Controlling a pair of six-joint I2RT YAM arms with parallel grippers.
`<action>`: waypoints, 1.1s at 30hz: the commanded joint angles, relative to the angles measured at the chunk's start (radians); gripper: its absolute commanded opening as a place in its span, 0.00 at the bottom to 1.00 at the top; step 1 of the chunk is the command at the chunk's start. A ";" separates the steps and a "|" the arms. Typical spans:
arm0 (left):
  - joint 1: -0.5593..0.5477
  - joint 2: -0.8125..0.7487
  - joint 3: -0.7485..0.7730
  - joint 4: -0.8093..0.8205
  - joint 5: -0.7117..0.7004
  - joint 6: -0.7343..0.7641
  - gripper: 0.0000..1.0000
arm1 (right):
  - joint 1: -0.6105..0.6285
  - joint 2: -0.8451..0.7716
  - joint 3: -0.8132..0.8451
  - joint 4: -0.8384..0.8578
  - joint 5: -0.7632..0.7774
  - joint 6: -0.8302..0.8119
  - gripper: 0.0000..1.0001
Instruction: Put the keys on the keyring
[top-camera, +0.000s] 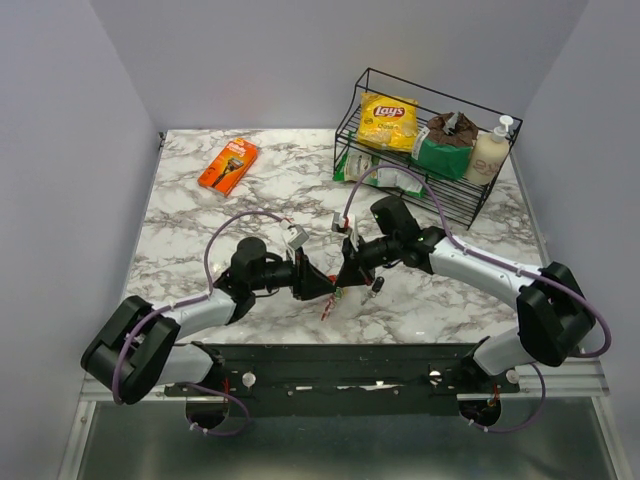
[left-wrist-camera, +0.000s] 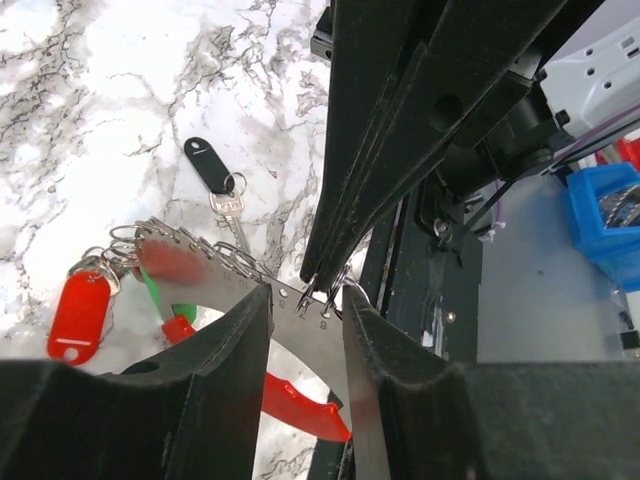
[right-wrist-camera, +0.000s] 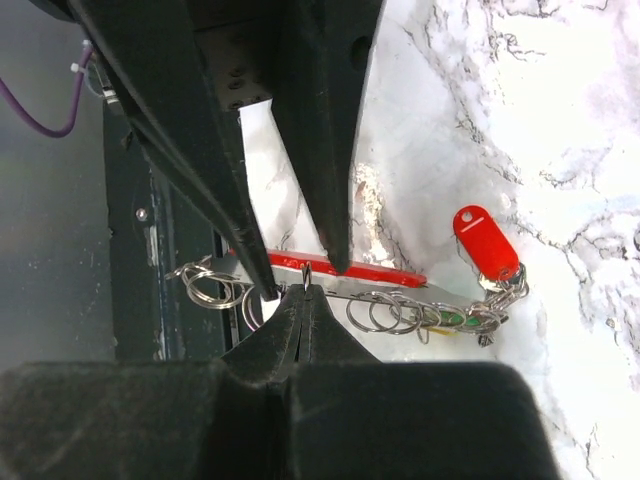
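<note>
Since the left end effector (left-wrist-camera: 305, 305) is partly open around the flat grey bar of the keyring (left-wrist-camera: 235, 285), near the middle of the marble surface (left-wrist-camera: 100, 100) just ahead of the arm bases, the job on that side is only to close and hold the bar steady and level. The right end effector (right-wrist-camera: 305, 295) has its fingers pressed together on a small split ring (right-wrist-camera: 306, 272), right at the bar's perforated edge between the left fingers. The step in hand looks like threading that ring onto the bar. To do it well, bring the ring square to the edge, use small wrist turns rather than a push, and let the left grip resist without twisting. Several rings already hang along the bar, with a red-tagged key (left-wrist-camera: 78, 315) and a green tag dangling at the far end, so swinging them could snag the work. A black-tagged key (left-wrist-camera: 210, 165) lies loose on the surface, apart from the keyring, and would be a later pick. Whether the pinched ring has caught a hole I cannot tell.
</note>
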 joint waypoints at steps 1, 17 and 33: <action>0.003 -0.042 -0.023 0.010 -0.060 0.004 0.54 | 0.007 -0.041 -0.013 0.037 -0.036 -0.013 0.01; 0.060 -0.078 -0.070 0.140 -0.030 -0.056 0.50 | 0.007 -0.074 -0.039 0.058 -0.058 -0.024 0.01; 0.052 0.028 -0.063 0.294 0.070 -0.119 0.49 | 0.007 -0.076 -0.037 0.060 -0.058 -0.023 0.01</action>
